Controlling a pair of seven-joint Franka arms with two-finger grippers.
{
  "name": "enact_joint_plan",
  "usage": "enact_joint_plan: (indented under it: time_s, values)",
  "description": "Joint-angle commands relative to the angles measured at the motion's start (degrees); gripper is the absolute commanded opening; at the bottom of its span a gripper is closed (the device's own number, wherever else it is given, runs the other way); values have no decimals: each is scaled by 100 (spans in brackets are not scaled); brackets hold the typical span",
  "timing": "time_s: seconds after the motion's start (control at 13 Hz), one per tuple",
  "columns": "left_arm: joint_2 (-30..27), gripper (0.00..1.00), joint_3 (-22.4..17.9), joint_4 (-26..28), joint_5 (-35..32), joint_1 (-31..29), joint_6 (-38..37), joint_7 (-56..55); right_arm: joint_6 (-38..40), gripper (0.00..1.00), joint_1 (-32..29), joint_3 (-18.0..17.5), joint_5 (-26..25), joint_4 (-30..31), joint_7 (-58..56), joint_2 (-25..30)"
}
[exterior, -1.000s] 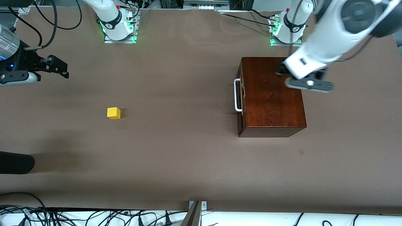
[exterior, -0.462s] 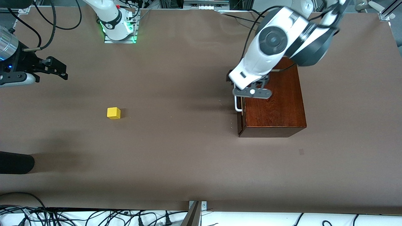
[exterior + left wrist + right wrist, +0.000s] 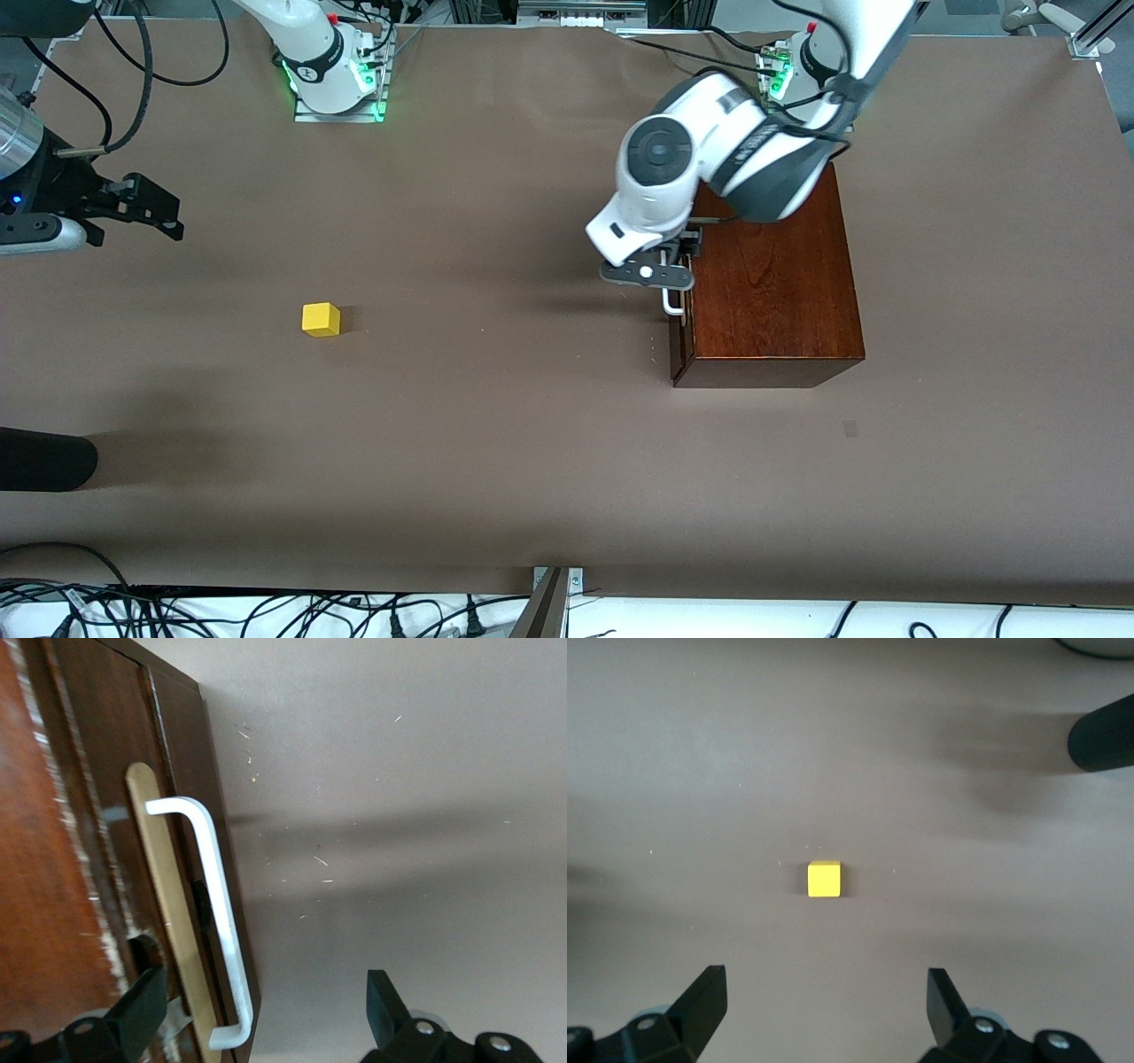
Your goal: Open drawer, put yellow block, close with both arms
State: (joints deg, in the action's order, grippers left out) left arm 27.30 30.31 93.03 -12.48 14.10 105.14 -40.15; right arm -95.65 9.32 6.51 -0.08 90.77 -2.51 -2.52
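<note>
So the glossy dark mahogany wooden box (image 3: 771, 283) sits on the brown desk (image 3: 496, 443) toward the left arm's end, and its drawer with the dark reddish-brown front (image 3: 190, 859) looks fully pushed in. The white U-shaped bar handle (image 3: 217, 921) is on the drawer's front, facing the middle of the desk.

The left tool (image 3: 266, 1014) is right over that handle. In the left wrist view its two black fingers (image 3: 142, 1001) are spread wide, one over the edge of the box and one over bare desk, with the handle between them. Nothing is gripped, and I can't tell if a finger touches anything.

The small bright yellow cube (image 3: 321, 319) is sitting on the desk toward the right arm's end, well apart from the box and not in the drawer.

The right tool (image 3: 146, 206) hangs in the air at the right arm's end of the desk, fingers wide apart and empty. Its wrist view shows the cube (image 3: 824, 879) ahead, between the line of the two fingers, well clear of them.
</note>
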Motion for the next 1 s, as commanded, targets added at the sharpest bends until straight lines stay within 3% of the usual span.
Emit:
enact_joint_plan:
  time_s: [0.0, 0.46, 0.69, 0.92]
  values:
    - [161, 100, 10, 22, -473, 93, 51, -204, -94, 100, -36, 25, -71, -129, 23, -64]
    - [293, 100, -25, 180, -756, 110, 42, -318, -94, 100, 8, 17, -114, -129, -12, -117]
    - [512, 100, -17, 172, -991, 137, 51, -510, 380, 100, 8, 8, -97, -112, 32, -126]
    - [697, 100, -17, 163, -1212, 295, 94, -862, 354, 100, 34, -1, -18, -112, -21, -451]
